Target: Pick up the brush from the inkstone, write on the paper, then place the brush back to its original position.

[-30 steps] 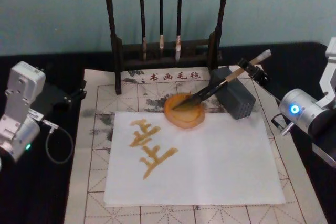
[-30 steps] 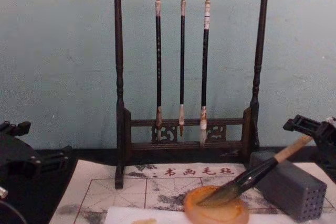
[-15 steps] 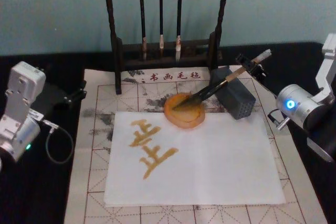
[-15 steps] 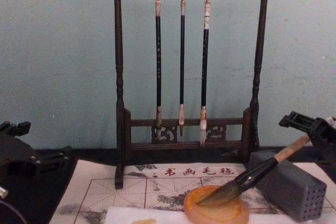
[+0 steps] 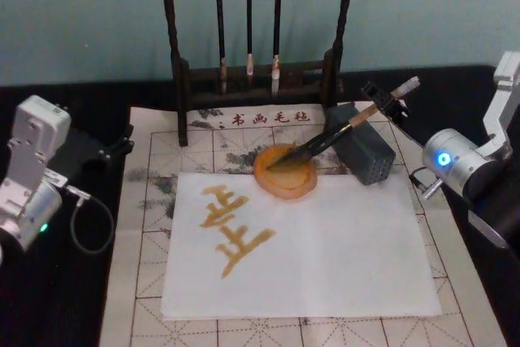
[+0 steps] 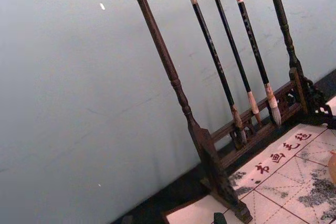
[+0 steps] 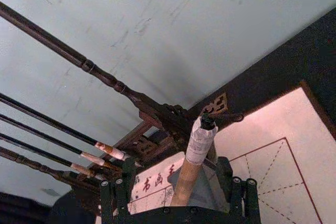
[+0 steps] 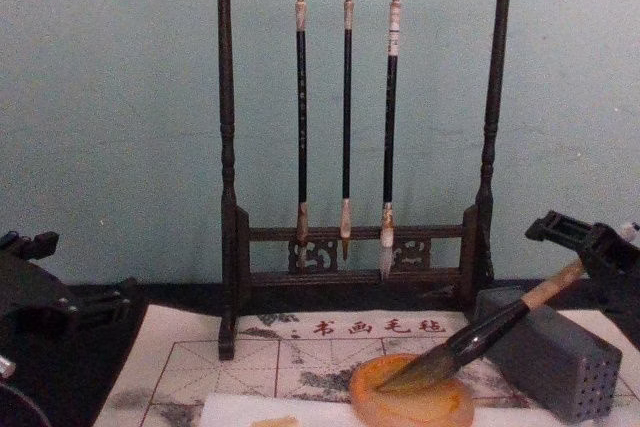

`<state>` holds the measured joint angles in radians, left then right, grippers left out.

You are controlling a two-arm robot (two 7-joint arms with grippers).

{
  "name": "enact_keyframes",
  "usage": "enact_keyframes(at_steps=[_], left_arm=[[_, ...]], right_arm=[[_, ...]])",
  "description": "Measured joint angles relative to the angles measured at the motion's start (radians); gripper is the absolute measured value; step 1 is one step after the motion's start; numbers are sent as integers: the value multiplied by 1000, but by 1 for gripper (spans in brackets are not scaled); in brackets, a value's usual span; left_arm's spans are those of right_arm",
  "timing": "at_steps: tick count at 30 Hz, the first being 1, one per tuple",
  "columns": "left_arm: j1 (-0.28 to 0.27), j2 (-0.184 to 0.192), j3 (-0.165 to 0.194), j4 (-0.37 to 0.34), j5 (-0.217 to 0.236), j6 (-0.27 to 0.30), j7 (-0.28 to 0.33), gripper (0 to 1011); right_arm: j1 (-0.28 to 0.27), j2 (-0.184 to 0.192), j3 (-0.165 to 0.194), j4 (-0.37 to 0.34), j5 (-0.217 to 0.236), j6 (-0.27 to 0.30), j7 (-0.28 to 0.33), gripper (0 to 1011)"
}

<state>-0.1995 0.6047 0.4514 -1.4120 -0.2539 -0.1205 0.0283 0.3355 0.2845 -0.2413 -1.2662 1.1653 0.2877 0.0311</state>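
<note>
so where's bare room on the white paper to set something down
Free: right half of the white paper, beside the amber strokes. Crowded: top edge, by the round orange dish, tan-handled brush, grey block, open right gripper. Left gripper parked left.

Wooden-handled brush [image 5: 335, 132], translucent glossy inkstone [image 5: 284, 193], matt paper [image 5: 333, 253]

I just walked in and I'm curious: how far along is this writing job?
Writing doesn't look done yet, though brown strokes sit on the paper. The brush lies with its tuft in the inkstone, handle propped on the grey block. The right tool straddles the handle end, open. What seems left is gripping the brush, writing and putting it back. The left tool is parked far left.
</note>
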Motion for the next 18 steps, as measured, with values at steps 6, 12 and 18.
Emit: enact_keyframes(at_steps=[6, 12, 18], left_arm=[[0, 0, 0, 0, 0, 0, 0, 1001], [0, 0, 0, 0, 0, 0, 0, 1001], [0, 0, 0, 0, 0, 0, 0, 1001]], right_arm=[[3, 3, -10, 1, 15, -9, -9, 1002], [4, 5, -14, 1, 17, -13, -11, 1002], [4, 5, -12, 1, 16, -12, -10, 1002]])
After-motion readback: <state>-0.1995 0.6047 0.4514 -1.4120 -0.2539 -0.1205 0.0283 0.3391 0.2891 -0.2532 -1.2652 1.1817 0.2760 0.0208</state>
